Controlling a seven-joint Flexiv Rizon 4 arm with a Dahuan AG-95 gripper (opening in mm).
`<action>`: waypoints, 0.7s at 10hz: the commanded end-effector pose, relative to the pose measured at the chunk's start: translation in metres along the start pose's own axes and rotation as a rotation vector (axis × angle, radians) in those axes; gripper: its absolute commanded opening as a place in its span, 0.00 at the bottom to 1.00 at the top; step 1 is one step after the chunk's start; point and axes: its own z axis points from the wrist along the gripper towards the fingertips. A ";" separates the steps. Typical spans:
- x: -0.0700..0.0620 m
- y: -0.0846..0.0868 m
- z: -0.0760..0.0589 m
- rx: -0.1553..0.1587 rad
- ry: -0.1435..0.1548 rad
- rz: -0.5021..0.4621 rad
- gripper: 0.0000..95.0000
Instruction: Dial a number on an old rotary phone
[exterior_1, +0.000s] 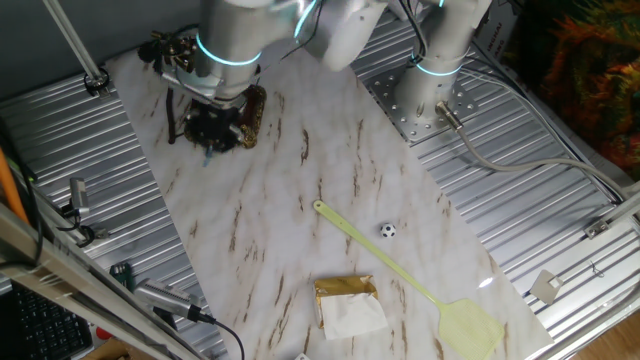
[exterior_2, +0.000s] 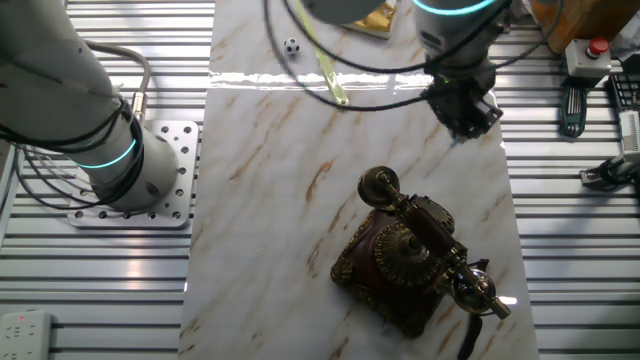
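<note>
We see the old rotary phone (exterior_2: 412, 252) standing on the marbled desk (exterior_2: 270, 150) near one end of the sheet, its round brass dial (exterior_2: 402, 243) turned upward and the dark red-and-brass handset (exterior_2: 425, 235) lying across the cradle. In one fixed view the phone (exterior_1: 250, 115) is mostly hidden behind the arm; we make out only a brown ornate edge. The tool (exterior_2: 462, 112) hangs above the desk beside the phone, apart from it, not touching dial or handset. From one fixed view the tool (exterior_1: 213, 128) is a dark mass under the lit wrist ring; we cannot tell whether its fingers are spread or pressed together, and a thin light-blue thing sticks out from their tips. Elsewhere on the desk, well apart from the phone: a yellow-green fly swatter (exterior_1: 410, 280) lying flat, a small black-and-white ball (exterior_1: 387, 231) just beside its handle, and a gold-wrapped packet (exterior_1: 347, 303) with white paper. The arm's base (exterior_2: 125, 170) is bolted beside the desk.
</note>
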 end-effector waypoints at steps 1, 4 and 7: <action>-0.004 0.003 0.001 -0.080 0.037 0.092 0.00; -0.003 0.004 -0.002 -0.129 0.070 0.143 0.00; 0.005 0.007 -0.006 -0.170 0.103 0.201 0.00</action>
